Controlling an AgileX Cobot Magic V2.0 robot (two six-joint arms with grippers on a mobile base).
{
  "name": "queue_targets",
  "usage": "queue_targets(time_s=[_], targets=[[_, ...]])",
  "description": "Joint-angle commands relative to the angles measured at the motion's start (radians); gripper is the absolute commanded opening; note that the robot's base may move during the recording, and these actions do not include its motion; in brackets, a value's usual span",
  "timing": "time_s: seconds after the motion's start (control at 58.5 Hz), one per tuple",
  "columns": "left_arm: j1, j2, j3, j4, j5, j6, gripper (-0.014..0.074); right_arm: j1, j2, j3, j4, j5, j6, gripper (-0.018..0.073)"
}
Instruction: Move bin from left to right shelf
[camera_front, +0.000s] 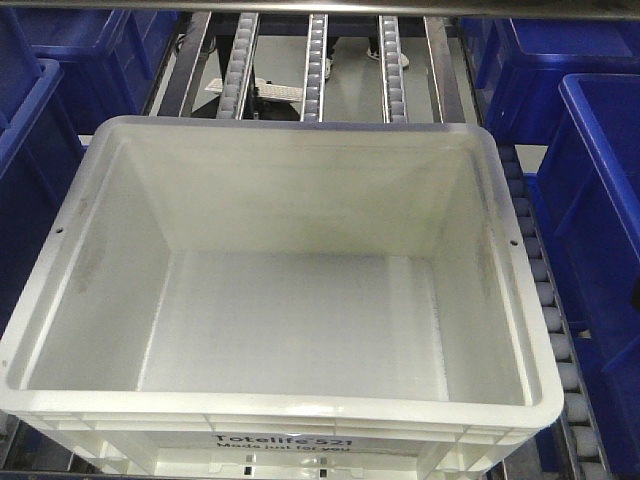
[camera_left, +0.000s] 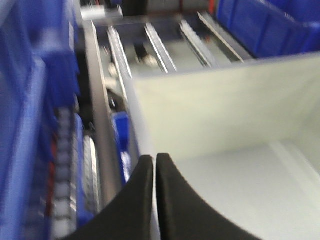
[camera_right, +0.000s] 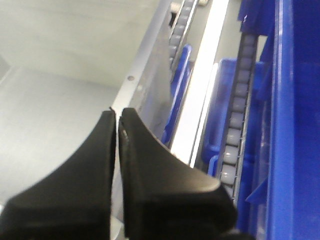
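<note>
Exterior front-facing view: dark blue bins (camera_front: 30, 150) stand at 9 o'clock. The bin (camera_front: 290, 190), white with "Totelife 521" on its near face, fills the centre. Three roller tracks (camera_front: 314, 70) run away from it at 12 o'clock. A roller row (camera_front: 545, 300) lies just beside its wall at 3 o'clock, with further blue bins (camera_front: 600, 200) beyond.

Left wrist view, blurred: we see the left gripper (camera_left: 155, 159) almost closed near the bin's left rim.

Right wrist view: the right gripper (camera_right: 116, 114) is near the right rim, with only a sliver between its fingers.

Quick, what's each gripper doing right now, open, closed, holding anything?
Left gripper: closed, holding nothing.
Right gripper: closed, holding nothing.
</note>
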Motion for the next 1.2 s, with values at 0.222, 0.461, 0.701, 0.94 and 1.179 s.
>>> queue_targets(time_s=[0.222,0.461,0.701,0.94,1.179], targets=[[-0.006,0.103,-0.040,-0.104,-0.089,-0.006,-0.0006,-0.001,0.157,-0.077,0.105,-0.107,-0.003,-0.0005],[-0.006,0.103,-0.040,-0.092,-0.106,-0.003,0.0059,-0.001,0.161,-0.077,0.118,-0.150,-0.003,0.0068],[-0.006,0.103,-0.040,-0.092,-0.107,-0.003,0.0258,-0.001,0.161,-0.077,0.118,-0.152,-0.003,0.0332],[-0.006,0.103,-0.040,-0.095,-0.121,-0.003,0.0418,-0.001,0.161,-0.077,0.117,-0.152,-0.003,0.0666],[-0.006,0.143,-0.049,-0.092,-0.120,-0.003,0.0422,-0.001,0.170,-0.077,0.119,-0.152,0.008,0.0686]])
